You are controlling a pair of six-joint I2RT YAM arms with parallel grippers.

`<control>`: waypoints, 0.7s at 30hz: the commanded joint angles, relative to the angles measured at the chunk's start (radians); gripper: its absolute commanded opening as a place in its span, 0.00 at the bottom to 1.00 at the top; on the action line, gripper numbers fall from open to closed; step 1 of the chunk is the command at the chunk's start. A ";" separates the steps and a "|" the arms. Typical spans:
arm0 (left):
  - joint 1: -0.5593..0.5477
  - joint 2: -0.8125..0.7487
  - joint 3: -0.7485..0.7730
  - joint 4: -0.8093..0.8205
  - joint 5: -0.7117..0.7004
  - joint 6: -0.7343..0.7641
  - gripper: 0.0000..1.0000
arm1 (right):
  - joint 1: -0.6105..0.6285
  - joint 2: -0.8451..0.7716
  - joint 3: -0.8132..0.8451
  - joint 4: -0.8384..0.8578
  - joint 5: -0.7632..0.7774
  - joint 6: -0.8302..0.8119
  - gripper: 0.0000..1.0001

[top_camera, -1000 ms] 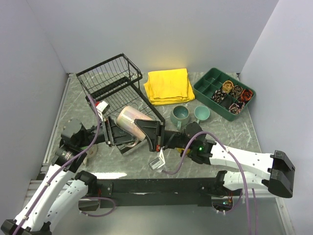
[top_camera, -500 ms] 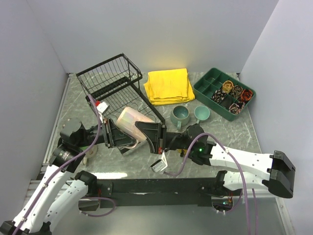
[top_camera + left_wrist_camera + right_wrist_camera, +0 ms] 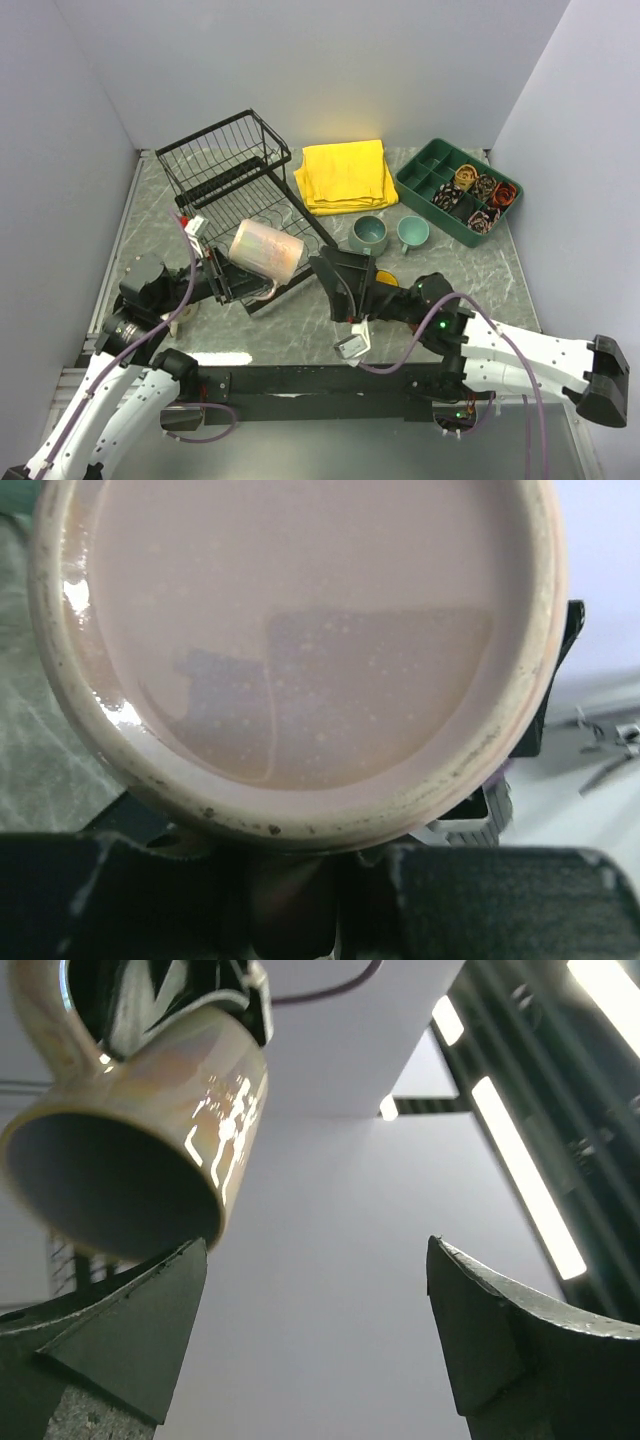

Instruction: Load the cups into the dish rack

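A beige cup [image 3: 265, 250] hangs on its side in front of the black wire dish rack [image 3: 225, 165], with my left gripper [image 3: 235, 278] shut on its handle side. The left wrist view is almost filled by the cup's base [image 3: 300, 650], and the handle sits between the jaws of the left gripper [image 3: 290, 900]. My right gripper [image 3: 338, 283] stands open just right of the cup, apart from it. From the right wrist, the cup [image 3: 140, 1130] shows up and to the left, beyond the open right gripper [image 3: 315, 1330]. Two teal cups [image 3: 368, 235] [image 3: 412, 232] stand upright on the table.
A folded yellow cloth [image 3: 345, 175] lies behind the teal cups. A green divided tray [image 3: 430, 170] with small rolled items sits at the back right. The rack's slotted tray part [image 3: 265, 205] lies just behind the held cup. White walls enclose the table.
The right gripper has let go of the beige cup, opened wide and drawn back to the right. The left gripper now holds the cup alone.
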 commanded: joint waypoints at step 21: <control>-0.099 0.372 -0.010 0.225 -0.812 0.476 0.01 | -0.530 -0.140 0.435 -1.307 0.128 1.141 1.00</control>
